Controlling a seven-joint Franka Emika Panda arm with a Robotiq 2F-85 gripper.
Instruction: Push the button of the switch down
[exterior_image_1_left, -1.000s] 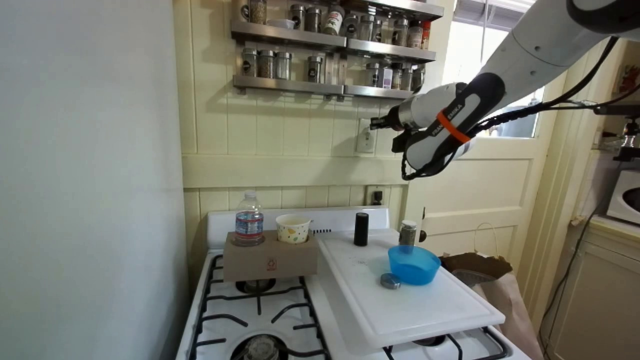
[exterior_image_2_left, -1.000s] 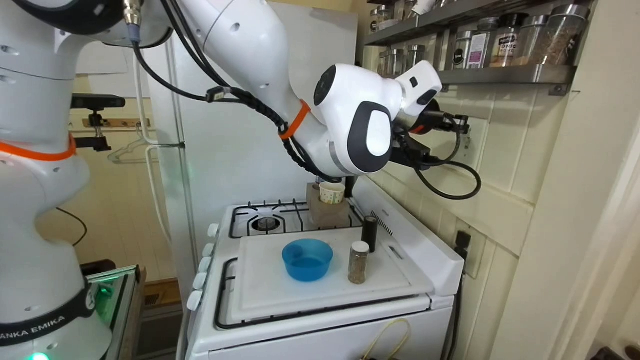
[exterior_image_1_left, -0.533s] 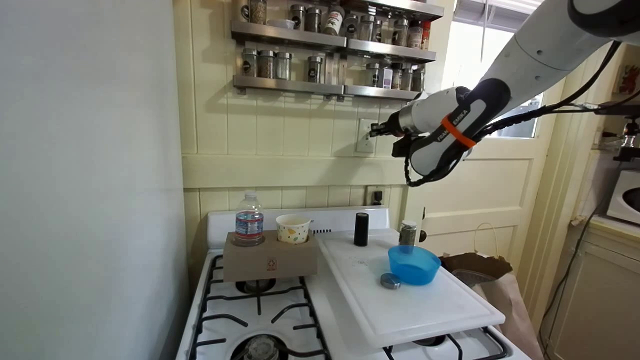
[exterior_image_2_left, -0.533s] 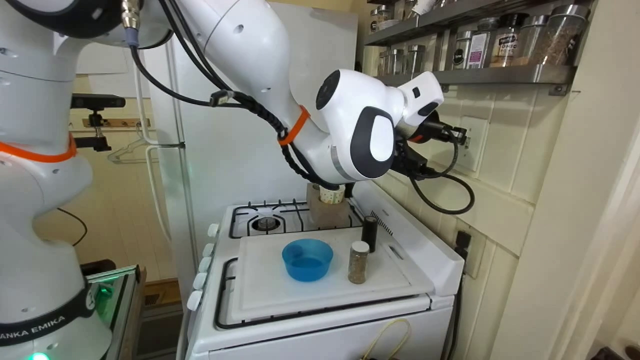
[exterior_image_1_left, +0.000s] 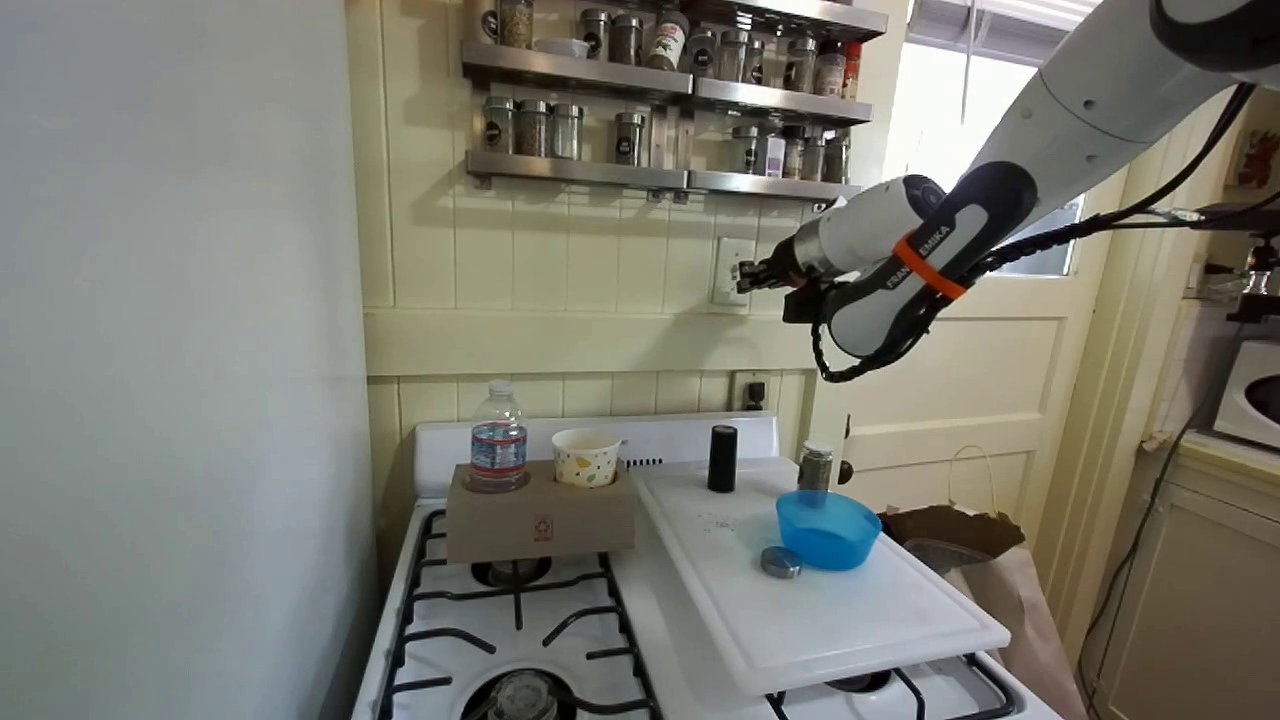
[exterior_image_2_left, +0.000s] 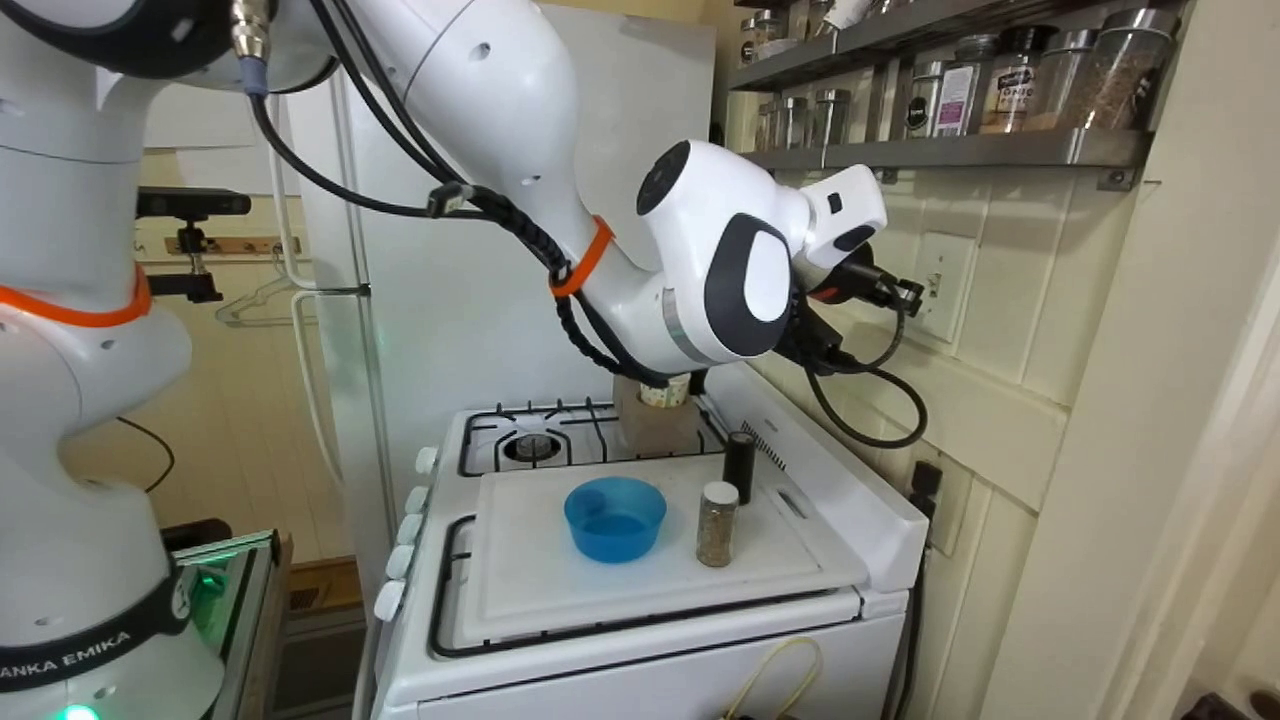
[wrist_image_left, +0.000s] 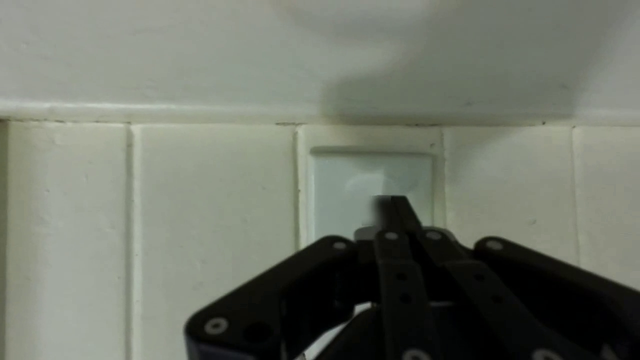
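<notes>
Pointing at the switch (exterior_image_2_left: 945, 285): gripper (wrist_image_left: 391, 200), pressed together | cream plank wall (exterior_image_1_left: 590, 260) | white stove (exterior_image_1_left: 670, 620) below | steel shelves (exterior_image_1_left: 575, 170) above | panelled door (exterior_image_1_left: 960, 370) alongside

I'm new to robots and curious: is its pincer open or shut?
Shut: in the wrist view, the two halves of the pincer meet at their tips with no visible gap, in front of the pale wall plate.

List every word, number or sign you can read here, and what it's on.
"FRAN EMIKA": arm, split by an orange band.
"ANKA EMIKA": black band on the arm's base.
Recycling sign: cardboard box; print beneath too small.
Too small or blurred to read: spice jar labels, bottle label.
</notes>
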